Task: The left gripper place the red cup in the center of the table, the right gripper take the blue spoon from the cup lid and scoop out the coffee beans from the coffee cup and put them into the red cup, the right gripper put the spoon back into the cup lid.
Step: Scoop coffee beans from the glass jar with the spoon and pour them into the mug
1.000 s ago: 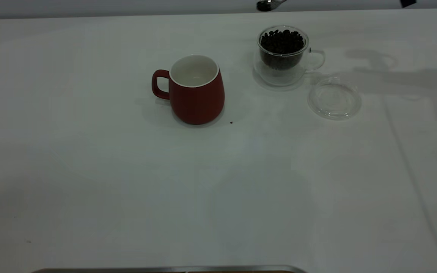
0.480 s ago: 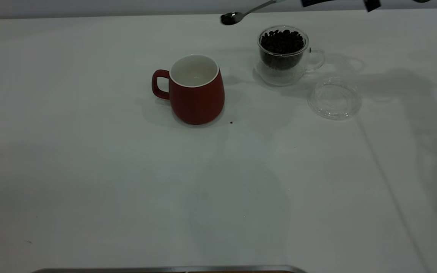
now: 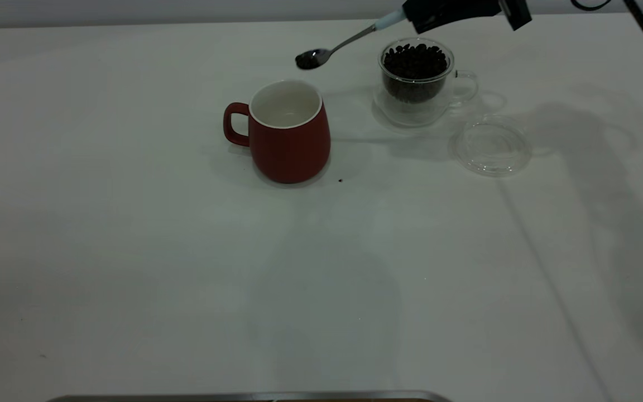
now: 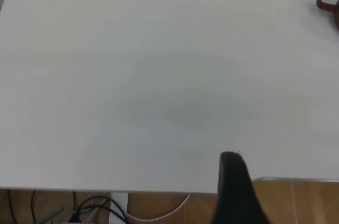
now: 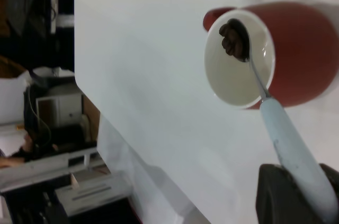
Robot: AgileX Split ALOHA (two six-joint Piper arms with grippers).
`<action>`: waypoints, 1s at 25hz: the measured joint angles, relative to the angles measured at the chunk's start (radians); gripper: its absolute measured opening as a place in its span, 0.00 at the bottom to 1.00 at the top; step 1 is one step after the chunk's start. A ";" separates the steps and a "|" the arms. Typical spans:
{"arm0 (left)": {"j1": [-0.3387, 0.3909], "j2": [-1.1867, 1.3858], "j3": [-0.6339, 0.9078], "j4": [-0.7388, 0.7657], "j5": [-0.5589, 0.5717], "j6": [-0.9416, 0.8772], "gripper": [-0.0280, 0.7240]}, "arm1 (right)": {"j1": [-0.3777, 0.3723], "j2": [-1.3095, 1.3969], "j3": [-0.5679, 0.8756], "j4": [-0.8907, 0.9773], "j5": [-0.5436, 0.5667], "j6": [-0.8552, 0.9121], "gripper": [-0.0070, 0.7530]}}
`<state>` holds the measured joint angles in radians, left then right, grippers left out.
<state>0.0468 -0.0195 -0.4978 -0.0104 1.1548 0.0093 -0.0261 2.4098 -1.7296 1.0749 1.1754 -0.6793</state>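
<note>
The red cup [image 3: 288, 131] stands upright near the middle of the table [image 3: 132, 251], handle to the left, and its white inside looks bare. My right gripper [image 3: 413, 15] hangs above the far edge, shut on the pale handle of the blue spoon [image 3: 349, 40]. The spoon's bowl holds a few coffee beans [image 5: 232, 38] and hovers just behind the red cup's rim [image 5: 239, 57]. The coffee cup [image 3: 417, 84], heaped with beans [image 3: 415, 60], stands at the back right. The cup lid [image 3: 492, 146] lies bare in front of it. My left gripper [image 4: 233, 181] sits by the table's near edge, far from the cup.
One stray bean [image 3: 340, 180] lies on the table just right of the red cup's base. A metal-rimmed edge [image 3: 243, 396] shows at the near side. Floor and cables lie beyond the table edge in the left wrist view.
The spoon has come in from the far edge, moving left and down past the coffee cup towards the red cup, and the right gripper has come into view behind it.
</note>
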 joint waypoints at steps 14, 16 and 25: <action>0.000 0.000 0.000 0.000 0.000 -0.001 0.75 | 0.079 0.000 0.000 -0.040 -0.034 -0.100 0.16; 0.000 0.000 0.000 0.000 0.000 -0.001 0.75 | 0.088 0.000 0.000 -0.054 -0.054 -0.136 0.16; 0.000 0.000 0.000 0.000 0.000 -0.002 0.75 | 0.109 0.000 0.000 -0.078 -0.114 -0.333 0.16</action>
<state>0.0468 -0.0195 -0.4978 -0.0104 1.1548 0.0075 0.0831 2.4098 -1.7296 0.9966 1.0610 -1.0126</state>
